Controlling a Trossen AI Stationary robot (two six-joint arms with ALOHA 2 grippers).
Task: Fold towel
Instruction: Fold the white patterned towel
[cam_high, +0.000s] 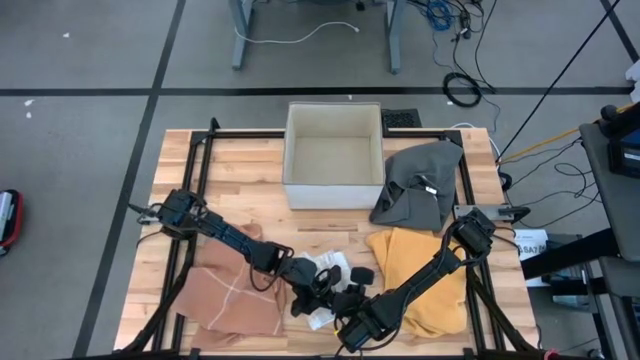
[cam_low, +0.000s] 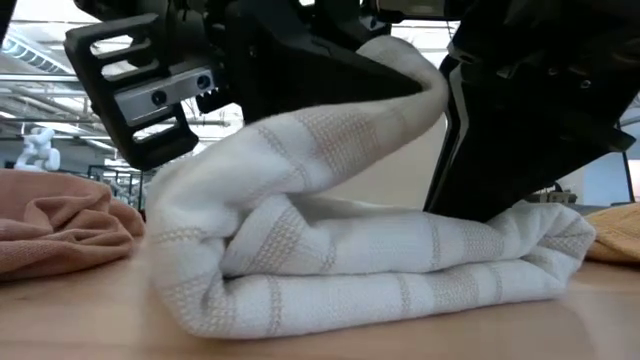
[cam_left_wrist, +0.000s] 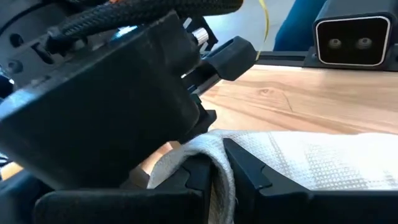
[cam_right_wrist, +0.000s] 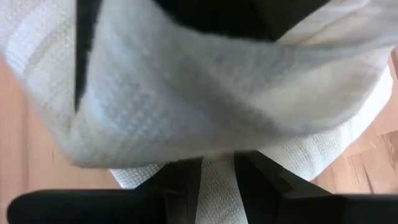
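Note:
A white towel (cam_high: 322, 292) with faint tan stripes lies in a folded bundle near the table's front edge, between a salmon towel (cam_high: 235, 292) and a yellow towel (cam_high: 420, 278). In the low view its lower layers (cam_low: 380, 270) rest on the wood, while an upper layer (cam_low: 330, 130) arches up between the two arms. My left gripper (cam_high: 305, 283) reaches in from the left and is shut on the towel. My right gripper (cam_high: 338, 302) comes from the right, slanting down, and is also shut on it. My left gripper pinches a raised fold of the white towel (cam_left_wrist: 214, 152) between its two fingers, coming nearly level from the table's left. The cloth drapes over the fingertips, lifted off the lower layers; how many layers it has I cannot tell. My right gripper pinches a strip of the towel (cam_right_wrist: 217, 186) between its two fingers, slanting down from the table's right. A big loose fold (cam_right_wrist: 205, 99) bulges in front of the fingers. The lower layers lie on the table.
A white open box (cam_high: 335, 155) stands at the back centre, with a grey towel (cam_high: 415, 185) beside it on the right. Black frame rails (cam_high: 200, 190) run along the table's sides. Bare wood (cam_high: 250, 170) shows at the back left.

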